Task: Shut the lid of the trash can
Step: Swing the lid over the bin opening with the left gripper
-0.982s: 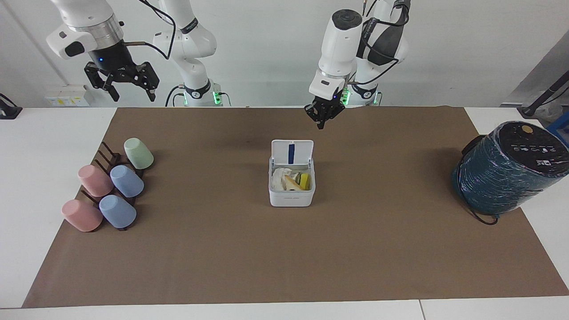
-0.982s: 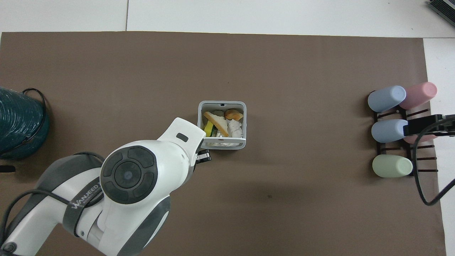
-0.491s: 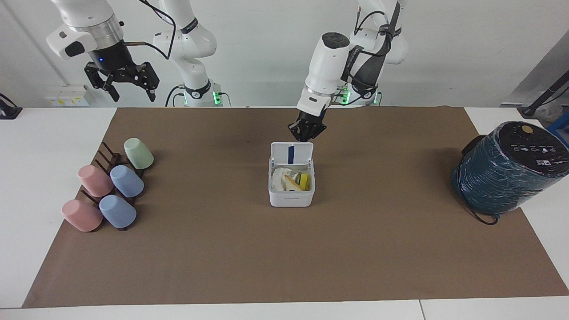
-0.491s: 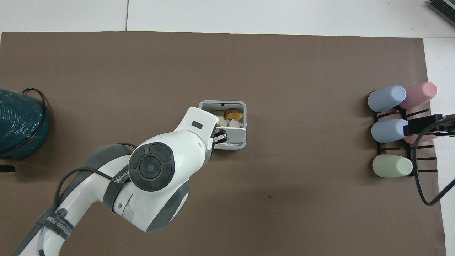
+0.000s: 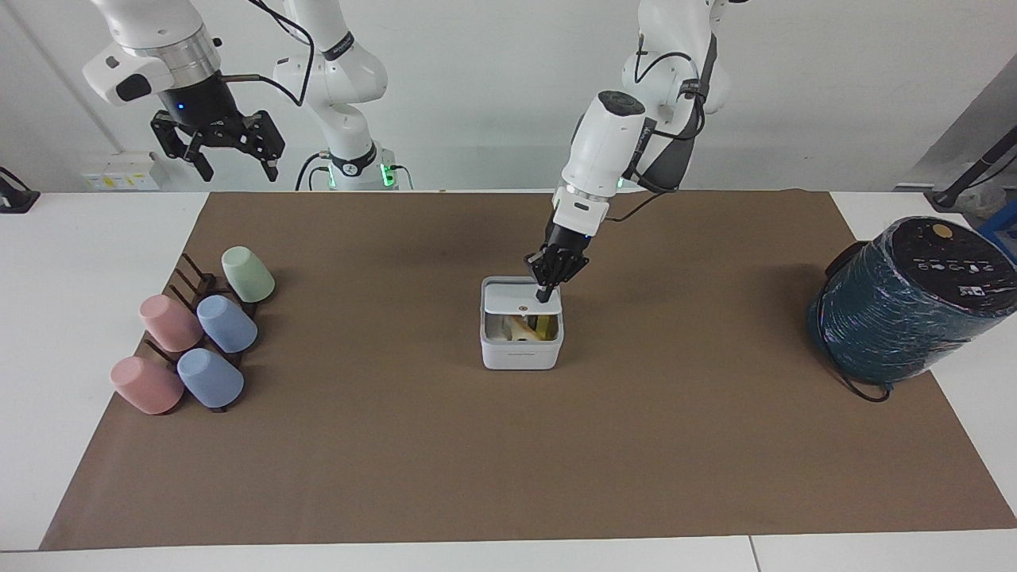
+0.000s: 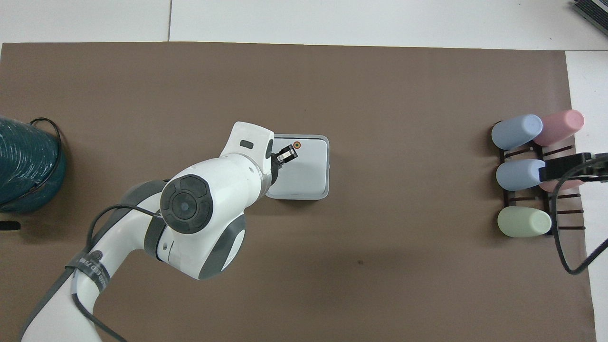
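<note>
The small white trash can [image 5: 520, 354] stands mid-table on the brown mat; it also shows in the overhead view [image 6: 325, 192]. Its white lid [image 5: 508, 298] is tipped down over the can with its orange dot [image 6: 297, 145] facing up. A gap remains on the side away from the robots, where yellow and tan scraps [image 5: 534, 326] show. My left gripper [image 5: 545, 295] is shut, its tips resting on the lid's top beside the dot; it also shows in the overhead view [image 6: 286, 154]. My right gripper [image 5: 231, 156] is open and waits raised over the right arm's end.
A dark rack with several pastel cups [image 5: 195, 334] lies at the right arm's end of the mat [image 6: 522, 175]. A large dark teal wrapped cylinder [image 5: 906, 302] stands at the left arm's end [image 6: 26, 164].
The left gripper came down onto the upright lid and pushed it over the can; the blue-striped underside no longer shows. The right arm has not moved.
</note>
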Action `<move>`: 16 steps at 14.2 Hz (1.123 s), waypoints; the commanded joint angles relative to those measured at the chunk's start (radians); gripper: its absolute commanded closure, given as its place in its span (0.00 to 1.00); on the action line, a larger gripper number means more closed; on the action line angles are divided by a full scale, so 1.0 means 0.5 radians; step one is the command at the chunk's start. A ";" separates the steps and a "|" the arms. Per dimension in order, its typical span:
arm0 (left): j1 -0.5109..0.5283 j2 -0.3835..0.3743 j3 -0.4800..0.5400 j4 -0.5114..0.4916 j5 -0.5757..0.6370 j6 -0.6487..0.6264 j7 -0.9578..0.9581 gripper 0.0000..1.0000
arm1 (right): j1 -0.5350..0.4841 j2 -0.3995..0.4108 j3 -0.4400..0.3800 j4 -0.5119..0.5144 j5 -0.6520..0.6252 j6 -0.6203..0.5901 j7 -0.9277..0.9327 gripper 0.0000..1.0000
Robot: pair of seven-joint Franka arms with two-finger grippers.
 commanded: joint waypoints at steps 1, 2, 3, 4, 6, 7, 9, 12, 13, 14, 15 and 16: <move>-0.018 0.196 -0.003 0.080 -0.035 0.160 -0.013 1.00 | -0.014 -0.036 0.013 -0.035 0.001 0.004 0.018 0.00; -0.018 0.218 -0.003 0.099 -0.035 0.169 -0.013 1.00 | -0.014 -0.036 0.013 -0.035 0.001 0.004 0.018 0.00; -0.021 0.245 -0.003 0.105 -0.035 0.178 -0.013 1.00 | -0.014 -0.033 0.013 -0.035 0.001 0.004 0.018 0.00; -0.024 0.261 -0.003 0.105 -0.035 0.191 -0.010 1.00 | -0.014 -0.036 0.013 -0.035 0.001 0.004 0.018 0.00; -0.021 0.273 -0.003 0.120 -0.035 0.160 -0.007 1.00 | -0.014 -0.036 0.013 -0.035 0.001 0.004 0.018 0.00; -0.018 0.279 0.000 0.178 -0.035 0.112 -0.010 1.00 | -0.014 -0.036 0.013 -0.035 0.001 0.004 0.018 0.00; 0.001 0.292 0.000 0.453 -0.029 -0.316 -0.007 1.00 | -0.014 -0.036 0.013 -0.035 0.001 0.004 0.018 0.00; 0.019 0.301 0.006 0.761 -0.010 -0.842 0.005 0.93 | -0.014 -0.036 0.013 -0.035 0.001 0.004 0.018 0.00; 0.022 0.283 0.016 0.789 0.011 -0.958 0.011 0.87 | -0.014 -0.036 0.013 -0.035 0.001 0.004 0.018 0.00; 0.055 0.252 0.019 0.832 0.069 -1.115 0.023 0.76 | -0.014 -0.036 0.013 -0.035 0.001 0.004 0.018 0.00; 0.114 0.237 0.016 0.911 0.118 -1.317 0.060 0.60 | -0.014 -0.036 0.013 -0.035 0.001 0.004 0.018 0.00; 0.157 0.237 0.019 1.018 0.140 -1.534 0.164 0.50 | -0.014 -0.036 0.013 -0.035 0.001 0.004 0.018 0.00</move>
